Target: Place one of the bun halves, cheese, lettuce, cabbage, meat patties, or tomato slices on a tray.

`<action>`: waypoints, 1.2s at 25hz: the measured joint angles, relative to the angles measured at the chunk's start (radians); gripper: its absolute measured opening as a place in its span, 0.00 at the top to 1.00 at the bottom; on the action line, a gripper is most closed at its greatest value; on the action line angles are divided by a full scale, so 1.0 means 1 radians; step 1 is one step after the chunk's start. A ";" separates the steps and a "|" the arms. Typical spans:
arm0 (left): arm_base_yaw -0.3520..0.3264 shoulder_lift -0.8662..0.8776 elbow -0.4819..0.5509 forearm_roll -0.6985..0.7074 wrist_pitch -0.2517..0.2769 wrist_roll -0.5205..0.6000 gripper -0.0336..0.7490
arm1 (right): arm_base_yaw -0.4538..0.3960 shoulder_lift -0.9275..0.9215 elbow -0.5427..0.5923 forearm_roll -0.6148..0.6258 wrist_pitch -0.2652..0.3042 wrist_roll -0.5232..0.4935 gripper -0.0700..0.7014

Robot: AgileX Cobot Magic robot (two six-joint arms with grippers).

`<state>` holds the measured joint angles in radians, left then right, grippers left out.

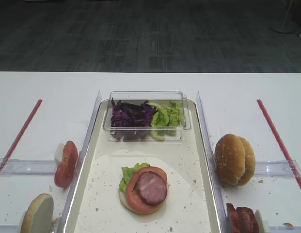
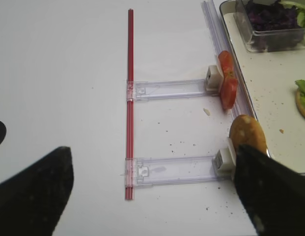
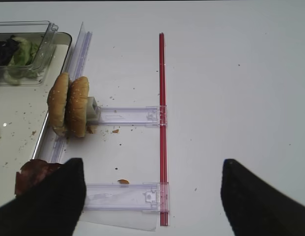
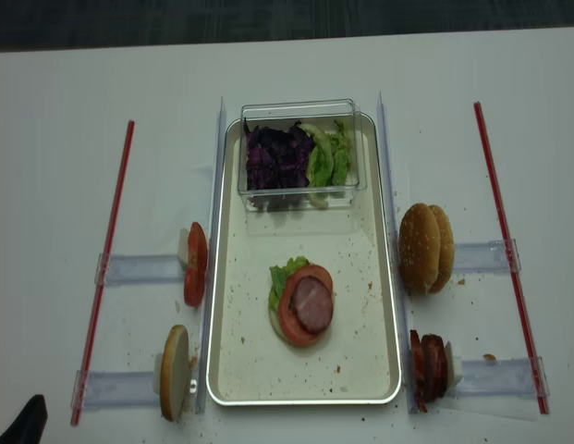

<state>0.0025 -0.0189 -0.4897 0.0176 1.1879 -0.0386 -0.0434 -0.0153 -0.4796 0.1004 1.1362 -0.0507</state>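
On the tray [image 4: 390,305] lies a stack: a bun half, lettuce [image 4: 283,276], a tomato slice [image 4: 288,319] and a meat patty [image 4: 314,303] on top. Left of the tray stand tomato slices [image 2: 227,83] and a single bun half [image 2: 248,133]. On its right stand two bun halves [image 3: 69,104] and meat patties [image 3: 30,176]. Cabbage [image 1: 131,116] and more lettuce [image 1: 167,116] fill a clear box. Cheese is out of view. My left gripper [image 2: 154,191] is open above the table, left of the single bun half. My right gripper [image 3: 152,196] is open and empty, right of the patties.
The clear plastic box [image 1: 146,96] sits at the tray's far end. Clear plastic rails [image 4: 139,268] and red strips [image 4: 106,268] lie on the white table on both sides. Clear upright walls [image 1: 92,116] flank the tray. Crumbs dot the tray and table.
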 joint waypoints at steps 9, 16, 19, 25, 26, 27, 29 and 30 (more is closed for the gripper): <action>0.000 0.000 0.000 0.000 0.000 0.000 0.17 | 0.000 0.000 0.000 0.000 0.000 0.000 0.15; 0.000 0.000 0.000 0.000 0.000 0.000 0.17 | 0.000 0.000 0.000 0.000 0.000 0.000 0.15; 0.000 0.000 0.000 0.000 0.000 0.000 0.17 | 0.000 0.000 0.000 0.000 0.000 0.002 0.15; 0.000 0.000 0.000 0.000 0.000 0.000 0.17 | 0.000 0.000 0.000 0.000 0.000 0.002 0.15; 0.000 0.000 0.000 0.000 0.000 0.000 0.17 | 0.000 0.000 0.000 0.000 0.000 0.002 0.15; 0.000 0.000 0.000 0.000 0.000 0.000 0.17 | 0.000 0.000 0.000 0.000 0.000 0.002 0.15; 0.000 0.000 0.000 0.000 0.000 0.000 0.17 | 0.000 0.000 0.000 0.000 0.000 0.002 0.15; 0.000 0.000 0.000 0.000 0.000 0.000 0.17 | 0.000 0.000 0.000 0.000 0.000 0.002 0.15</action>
<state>0.0025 -0.0189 -0.4897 0.0176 1.1879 -0.0386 -0.0434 -0.0153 -0.4796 0.1004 1.1362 -0.0489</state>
